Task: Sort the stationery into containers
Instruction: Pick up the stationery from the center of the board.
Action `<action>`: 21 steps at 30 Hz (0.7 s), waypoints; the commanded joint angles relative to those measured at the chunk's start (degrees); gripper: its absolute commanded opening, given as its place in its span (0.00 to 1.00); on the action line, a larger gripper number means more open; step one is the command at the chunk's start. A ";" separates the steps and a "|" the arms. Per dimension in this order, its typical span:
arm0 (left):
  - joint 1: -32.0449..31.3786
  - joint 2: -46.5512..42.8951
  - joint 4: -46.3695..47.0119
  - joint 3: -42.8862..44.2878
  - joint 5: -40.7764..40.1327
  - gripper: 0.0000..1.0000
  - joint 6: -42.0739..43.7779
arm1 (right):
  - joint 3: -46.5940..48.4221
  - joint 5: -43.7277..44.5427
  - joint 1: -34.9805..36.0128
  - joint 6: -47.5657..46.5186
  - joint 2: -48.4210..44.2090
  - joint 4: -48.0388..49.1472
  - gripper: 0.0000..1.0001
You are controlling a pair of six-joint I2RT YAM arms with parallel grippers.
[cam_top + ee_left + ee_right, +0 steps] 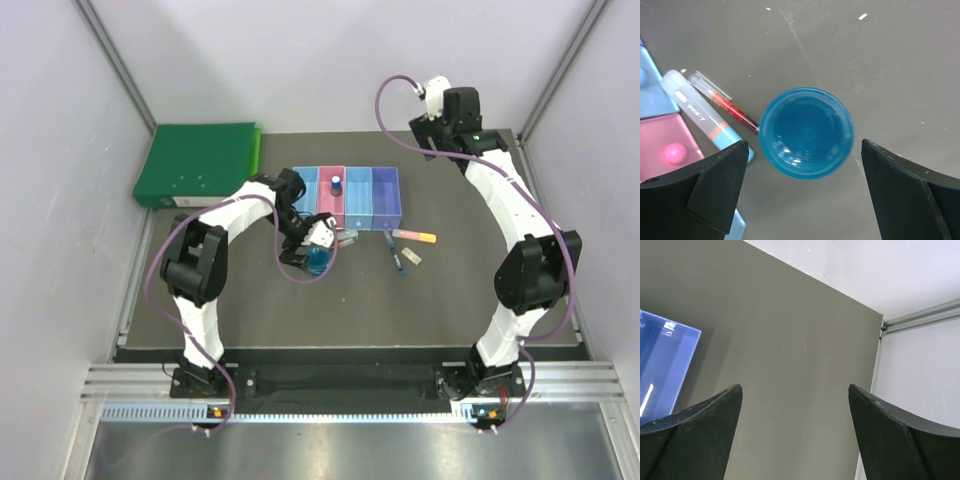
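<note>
Dark grey matting (470, 300) covers the table, scuffed and flecked with white where the left wrist camera looks down on it. White panel walls (300, 60) close in three sides, braced by slanting aluminium posts (115, 60), and a ribbed aluminium rail (130, 382) runs along the near edge under the arm bases.

The row of four bins (386, 200) sits mid-table: light blue, pink, light blue, purple. A small bottle (337, 184) stands in the pink one. Well to the left of the row, a green binder (200, 165) lies against the wall.

Just in front of the row's left end, the left gripper (804, 142) hangs over a round blue reel (806, 132). Its jaws are spread wide on either side of the reel and touch nothing. Between reel and bins lie a thin red-inked pen (732, 111) and a white-capped marker (692, 107), side by side.

In front of the row's right end are an orange-pink marker (413, 237), a dark blue pen (397, 255) and a pale block (412, 257), close together.

Beyond the purple end, the right gripper (795, 387) is raised over bare mat near the back corner, jaws apart and empty.
</note>
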 commanded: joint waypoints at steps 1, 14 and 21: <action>-0.99 1.10 1.22 2.68 1.75 0.99 -0.24 | 0.76 -0.80 -0.23 0.92 -3.19 0.25 0.86; -3.19 2.95 -0.79 2.86 0.26 0.84 2.47 | 0.23 -0.97 -0.40 1.27 -2.83 0.34 0.86; -4.16 4.36 -2.47 3.82 -4.40 0.62 4.41 | 0.41 -1.41 -0.40 1.80 -2.75 0.25 0.86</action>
